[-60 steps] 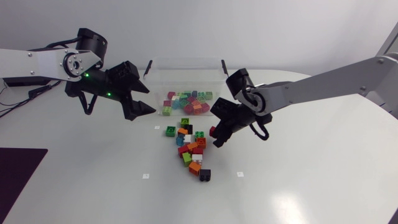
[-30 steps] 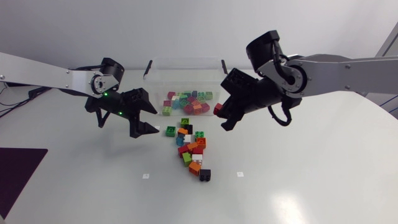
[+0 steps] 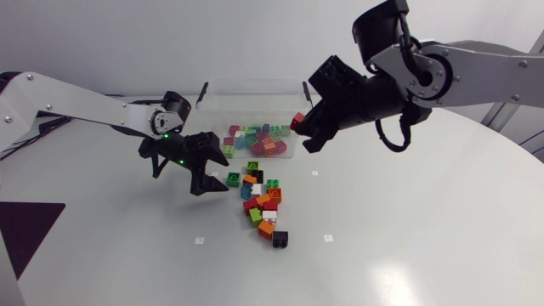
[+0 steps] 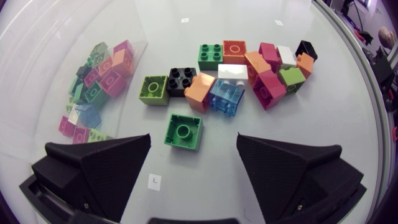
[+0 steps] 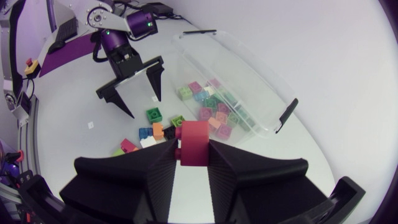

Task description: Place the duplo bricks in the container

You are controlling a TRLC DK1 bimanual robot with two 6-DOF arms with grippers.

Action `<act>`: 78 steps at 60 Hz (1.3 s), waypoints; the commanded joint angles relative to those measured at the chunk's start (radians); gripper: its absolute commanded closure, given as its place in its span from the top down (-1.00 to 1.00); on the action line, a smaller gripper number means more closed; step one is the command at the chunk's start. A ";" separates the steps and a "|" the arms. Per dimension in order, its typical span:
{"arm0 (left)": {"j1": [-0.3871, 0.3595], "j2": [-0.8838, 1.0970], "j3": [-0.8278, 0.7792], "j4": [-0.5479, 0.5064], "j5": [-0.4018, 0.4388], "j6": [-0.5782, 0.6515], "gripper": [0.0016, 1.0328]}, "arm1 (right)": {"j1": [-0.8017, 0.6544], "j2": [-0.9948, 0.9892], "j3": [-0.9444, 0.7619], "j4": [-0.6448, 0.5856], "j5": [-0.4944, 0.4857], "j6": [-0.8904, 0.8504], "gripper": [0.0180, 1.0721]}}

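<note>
Here's the table (image 3: 425,238), and at its far side the clear container (image 3: 253,82) with a layer of bricks already inside. In front of it, out on the table, lies the loose pile of bricks (image 3: 262,204) left to collect.

My right pincer (image 3: 303,129) is up in the air by the container's right end, clenched on a red brick (image 5: 194,140). My left pincer (image 3: 223,170) hangs low beside the pile, spread wide and holding nothing. A green brick (image 4: 184,131) lies just ahead of its fingers, touching neither.

I'd judge these bricks to be light, hard plastic: stiff, nothing to crush, but smooth enough to slip. The place to grip is the two flat side walls, squarely, leaving the studded top alone. That green one lies a little apart from the pile, so there should be room either side of it.

The head view shows the layout, with both arms, the container and the pile, but the red brick is only a speck at my fingertips, and I can't tell whether it hangs over the rim. The right wrist view shows both fingers pressing its sides. The left wrist view alone shows the gaps around the green brick and its hollow underside facing up.
</note>
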 commanded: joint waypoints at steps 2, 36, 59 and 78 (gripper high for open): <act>-0.012 0.049 0.047 -0.018 0.008 0.039 0.86 | 0.004 -0.014 0.049 0.020 -0.005 0.037 -0.66; -0.053 0.155 0.136 -0.121 0.004 0.044 0.45 | 0.000 0.114 0.162 0.200 0.005 0.135 -0.66; -0.069 0.117 0.112 -0.212 -0.013 0.059 -0.57 | 0.003 0.260 0.251 0.272 0.034 0.149 -0.66; -0.044 -0.083 0.008 -0.230 -0.005 0.067 -0.57 | -0.019 0.413 0.368 0.293 0.044 0.149 -0.66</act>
